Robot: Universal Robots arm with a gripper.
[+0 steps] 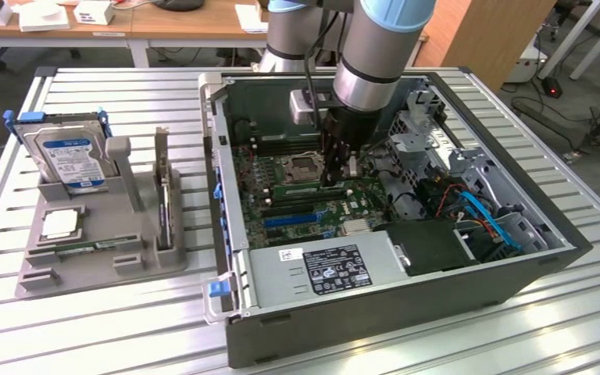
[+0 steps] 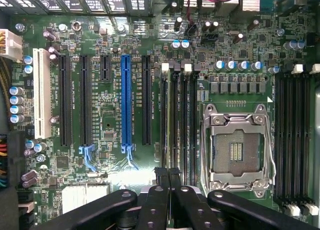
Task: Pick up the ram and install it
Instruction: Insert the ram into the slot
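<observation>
The arm reaches down into an open computer case [image 1: 383,316] that lies on its side on the slatted metal worktop [image 1: 91,332], toward the worktop edge on the exterior view's right. The gripper [image 1: 333,181] [image 2: 168,172] hangs low over the motherboard [image 1: 326,212] [image 2: 105,187] with its two black fingers close together. The ram [image 1: 284,191] [image 2: 172,120] appears to stand on edge in one of the memory slots just beside the empty CPU socket [image 1: 305,166] [image 2: 236,150]. The fingertips sit right at one end of that slot, though I cannot tell whether they touch the stick. In the wrist view a blue expansion slot [image 2: 126,100] runs parallel to the memory slots, on the side away from the socket. A grey power supply [image 1: 321,269] with a printed label fills the case's near corner. Well apart from the case, near the worktop edge on the exterior view's left, stands a grey holder [image 1: 102,272]. A hard drive [image 1: 71,160] with a blue label leans upright in it, and a dark expansion card [image 1: 162,191] stands on edge along the side nearest the case.
</observation>
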